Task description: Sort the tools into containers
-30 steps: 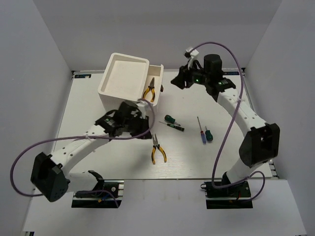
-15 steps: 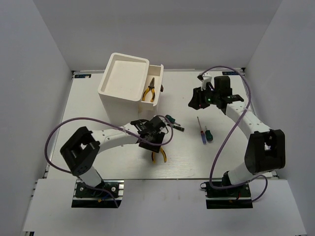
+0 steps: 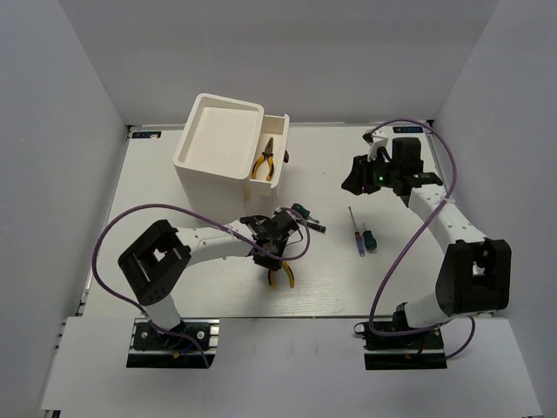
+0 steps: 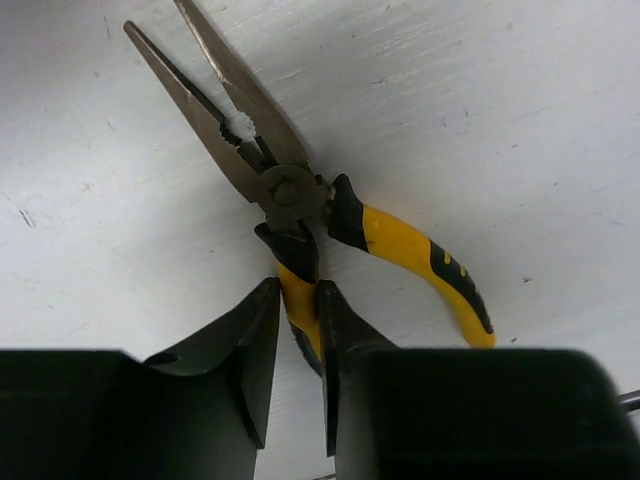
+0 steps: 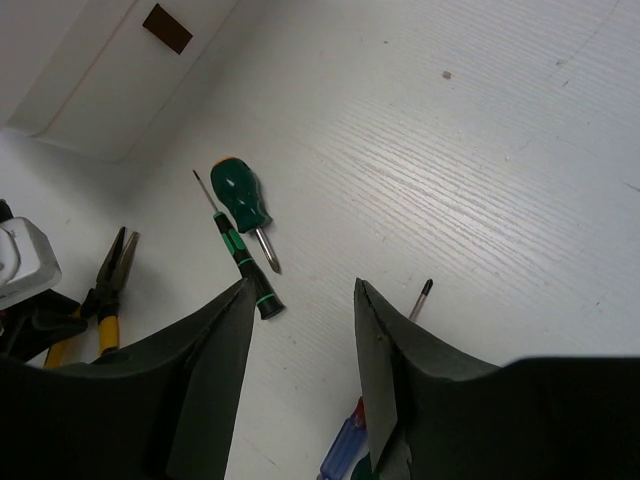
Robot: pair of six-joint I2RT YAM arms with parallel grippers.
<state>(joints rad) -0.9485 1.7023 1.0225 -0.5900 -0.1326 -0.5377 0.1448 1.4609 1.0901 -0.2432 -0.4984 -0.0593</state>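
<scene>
Straddling one yellow handle of the loose pliers [image 4: 290,190], the left gripper [image 4: 298,305] has its fingers closed in just behind the pivot, apparently pinching that handle while the tool lies flat on the table [image 3: 157,192]. In the wrist view the tool's long axis runs from nose at 11 o'clock to handles at 5 o'clock. From overhead the open drawer [image 3: 280,131], holding the other pliers [image 3: 264,162], lies at 12 o'clock from the catch, and the right gripper [image 5: 300,290], fingers spread and empty, hangs well apart at 2 o'clock.
</scene>
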